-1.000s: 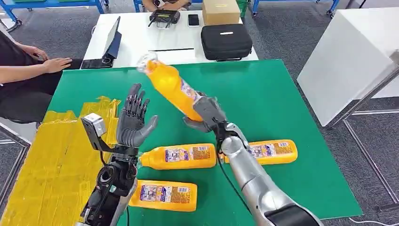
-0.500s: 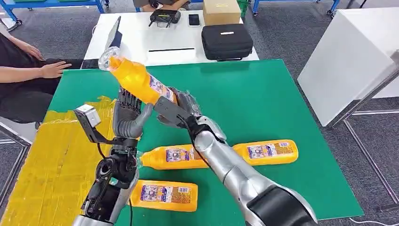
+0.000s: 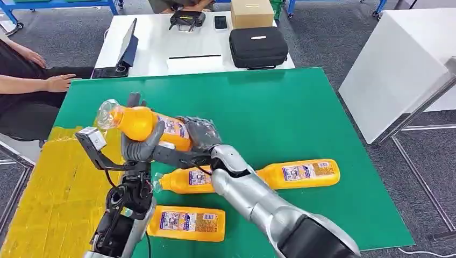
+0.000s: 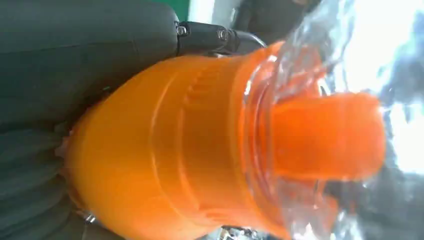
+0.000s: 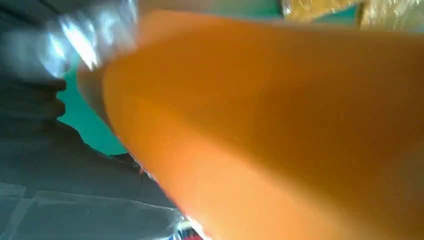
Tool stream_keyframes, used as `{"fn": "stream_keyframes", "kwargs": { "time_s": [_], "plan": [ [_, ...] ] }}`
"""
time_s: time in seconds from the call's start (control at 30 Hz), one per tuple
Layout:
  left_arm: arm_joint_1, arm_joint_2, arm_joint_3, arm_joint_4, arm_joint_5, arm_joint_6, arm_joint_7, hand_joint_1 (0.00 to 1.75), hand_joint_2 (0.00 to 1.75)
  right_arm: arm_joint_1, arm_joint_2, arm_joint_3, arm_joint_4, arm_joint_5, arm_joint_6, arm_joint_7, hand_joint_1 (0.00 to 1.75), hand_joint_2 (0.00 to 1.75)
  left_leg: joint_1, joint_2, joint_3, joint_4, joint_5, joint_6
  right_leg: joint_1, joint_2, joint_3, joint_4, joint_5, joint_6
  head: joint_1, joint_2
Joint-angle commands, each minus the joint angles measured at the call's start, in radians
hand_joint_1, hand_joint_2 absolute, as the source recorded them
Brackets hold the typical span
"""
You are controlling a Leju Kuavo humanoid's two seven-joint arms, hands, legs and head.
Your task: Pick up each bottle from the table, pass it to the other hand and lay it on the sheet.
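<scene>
Swung leftward, the orange bottle now sits gripped by my right hand against my open left hand; three bottles remain.

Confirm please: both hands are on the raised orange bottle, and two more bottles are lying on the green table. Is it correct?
Not quite: the head view shows three bottles lying on the green table, not two: one, another and a third. The rest holds: the left hand and the right hand are both on the raised orange bottle.
</scene>
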Motion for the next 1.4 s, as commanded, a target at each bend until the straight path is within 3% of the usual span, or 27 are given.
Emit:
{"fn": "stream_keyframes", "kwargs": {
  "time_s": [0.03,0.23,0.6,0.63,0.67,0.7,1.4],
  "plan": [
    [-0.071,0.018,0.007,0.003,-0.004,0.001,0.013,0.00,1.75,0.073,-0.001,0.288,0.007,0.088,0.008,-0.018,1.75,1.75,0.002,-0.004,0.001,0.000,-0.001,-0.002,0.003,-0.005,0.003,-0.001,-0.001,-0.002,0.002,0.000],
    [-0.070,0.018,0.017,0.020,0.009,-0.009,0.024,0.00,1.75,0.086,-0.001,0.329,0.006,0.179,-0.018,-0.001,1.75,1.75,0.002,-0.004,0.001,-0.001,0.000,-0.002,0.002,-0.005,0.003,-0.001,-0.002,-0.002,0.001,0.000],
    [-0.072,0.018,0.016,0.026,0.015,-0.016,0.026,0.00,1.75,0.084,-0.001,0.321,0.004,0.199,-0.015,0.000,1.75,1.75,0.002,-0.005,0.002,0.000,-0.001,-0.003,0.002,-0.006,0.004,-0.001,-0.002,-0.003,0.001,0.000],
    [-0.072,0.018,0.016,0.027,0.015,-0.015,0.026,0.09,1.75,0.084,-0.001,0.320,0.005,0.204,-0.017,0.000,1.75,1.75,0.002,-0.005,0.001,0.000,0.000,-0.002,0.002,-0.006,0.003,-0.001,-0.002,-0.002,0.001,0.000],
    [-0.073,0.019,0.014,0.031,0.015,-0.017,0.026,1.54,1.75,0.084,-0.001,0.312,0.007,0.221,-0.022,-0.001,1.75,1.75,0.001,-0.004,0.000,0.000,0.000,-0.001,0.002,-0.004,0.001,-0.001,-0.001,-0.002,0.001,0.000],
    [-0.073,0.020,0.013,0.035,0.016,-0.022,0.024,1.75,1.75,0.085,-0.001,0.303,0.007,0.232,-0.028,-0.002,1.75,1.75,0.002,-0.006,0.001,0.000,-0.001,-0.003,0.002,-0.007,0.004,-0.001,-0.002,-0.003,0.001,0.000],
    [-0.051,0.012,0.051,-0.009,0.031,-0.062,0.015,1.75,1.75,0.077,-0.010,0.170,0.028,0.300,-0.027,-0.010,1.75,1.75,0.001,-0.006,0.001,0.000,0.000,-0.002,0.002,-0.007,0.003,-0.001,-0.002,-0.003,0.001,0.000]
  ]
}}
